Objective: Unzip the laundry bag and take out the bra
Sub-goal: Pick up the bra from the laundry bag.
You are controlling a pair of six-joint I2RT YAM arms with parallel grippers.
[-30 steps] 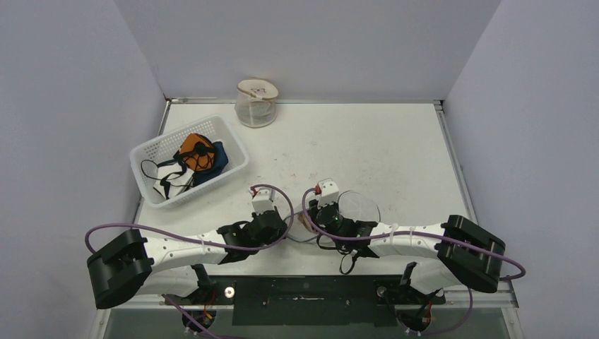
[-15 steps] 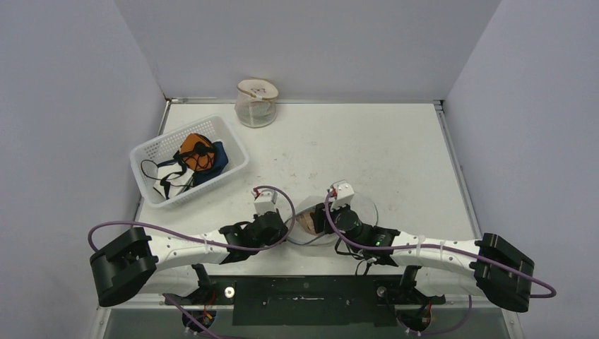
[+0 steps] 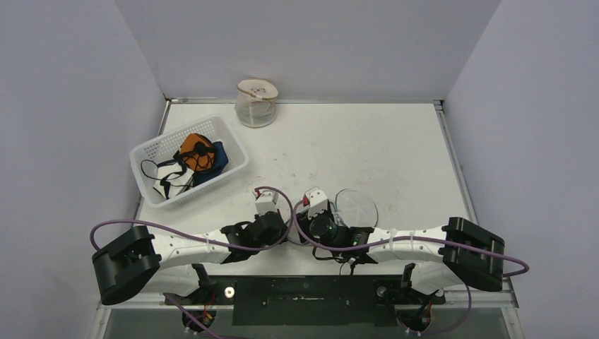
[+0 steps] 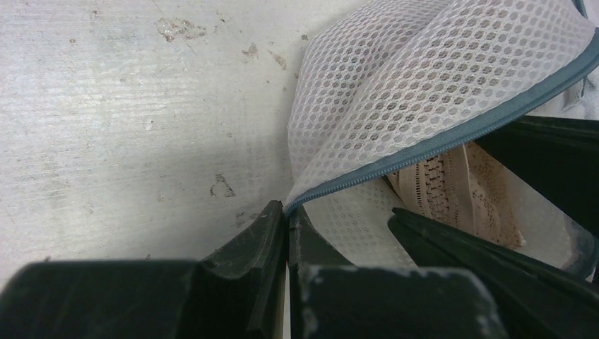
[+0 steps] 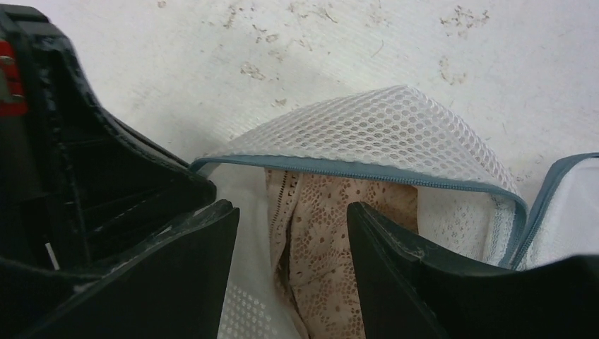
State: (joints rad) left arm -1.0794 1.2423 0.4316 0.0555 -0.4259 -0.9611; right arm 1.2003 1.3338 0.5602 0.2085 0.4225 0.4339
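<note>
The white mesh laundry bag (image 4: pixel 424 78) lies on the table with its grey-blue zipper parted. My left gripper (image 4: pixel 286 212) is shut on the bag's zipper edge at the corner of the opening. Inside shows the beige lace bra (image 5: pixel 325 233). My right gripper (image 5: pixel 291 212) is open, its two fingers reaching into the bag's mouth on either side of the bra, not closed on it. From above, both grippers (image 3: pixel 279 229) (image 3: pixel 307 224) meet near the table's front, and the bag's round part (image 3: pixel 357 207) shows just right of them.
A white plastic basket (image 3: pixel 152 152) holding orange, blue and black garments stands at the left. A round mesh bag with a beige top sits at the back by the wall. Grey walls close in the table on three sides.
The right arm has swung back left over the bag's mouth and its jaws have widened around the bra. The left gripper has kept its hold on the zipper edge.
</note>
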